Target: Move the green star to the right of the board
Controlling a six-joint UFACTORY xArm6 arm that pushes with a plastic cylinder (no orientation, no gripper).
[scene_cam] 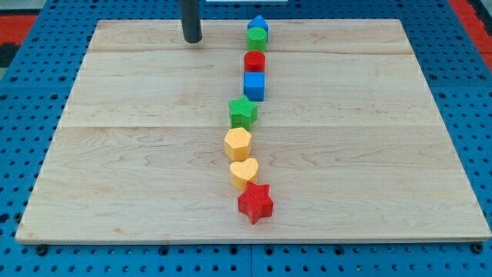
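The green star (pixel 243 112) lies near the middle of the wooden board (pixel 115 154), in a column of blocks running from the view's top to its bottom. Above it sits a blue cube (pixel 254 86), below it a yellow hexagon (pixel 238 144). My tip (pixel 192 40) stands on the board near the view's top edge, well to the upper left of the green star, touching no block.
The column also holds a blue block (pixel 259 24) and a green block (pixel 257 38) at the top, a red cylinder (pixel 254 61), a yellow heart (pixel 244 173) and a red star (pixel 255 203). A blue pegboard (pixel 31 85) surrounds the board.
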